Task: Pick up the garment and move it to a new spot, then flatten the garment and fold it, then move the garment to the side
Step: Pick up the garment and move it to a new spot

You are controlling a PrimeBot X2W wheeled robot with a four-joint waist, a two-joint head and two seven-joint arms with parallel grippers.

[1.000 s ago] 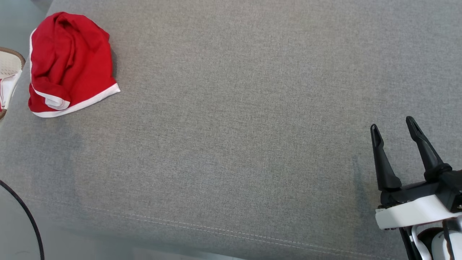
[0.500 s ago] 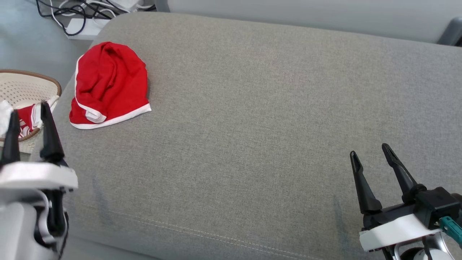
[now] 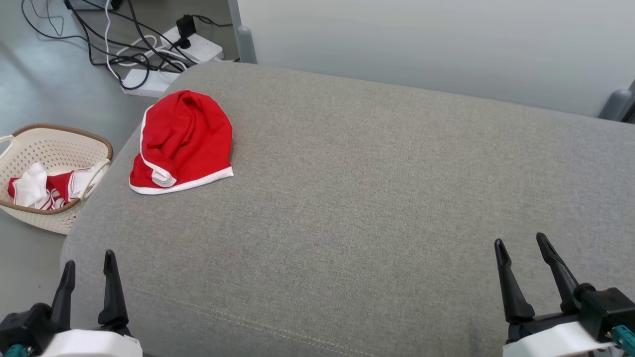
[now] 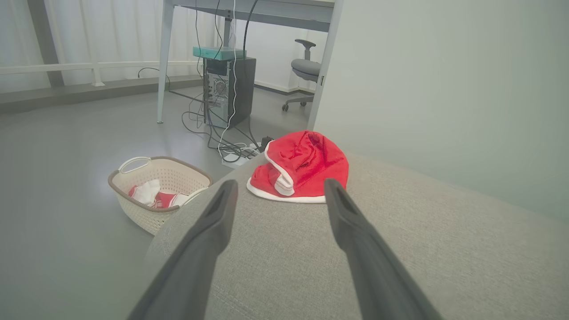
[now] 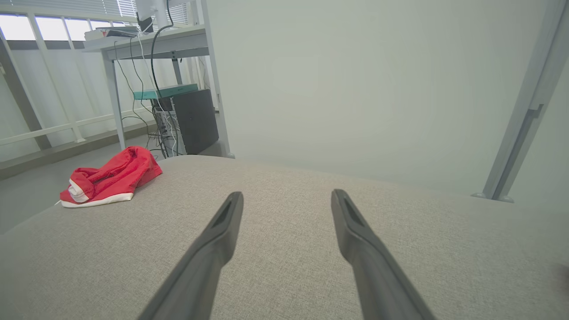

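A: Where is the garment (image 3: 183, 141) found?
B: It is laid bunched on the cushion (image 3: 372, 198), well ahead of the left gripper (image 3: 89, 259), and far ahead and to the left of the right gripper (image 3: 519, 239).
A: How are the grippers held?
B: Both are held with fingers spread apart, nothing gripped, over the cushion's near edge.
A: And the basket (image 3: 59, 130)?
B: It is seen on the floor (image 3: 30, 74), ahead-left of the left gripper, with red and white cloth (image 3: 54, 188) inside.

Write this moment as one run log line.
red garment: bunched, far left of cushion | left claw: open, empty | right claw: open, empty
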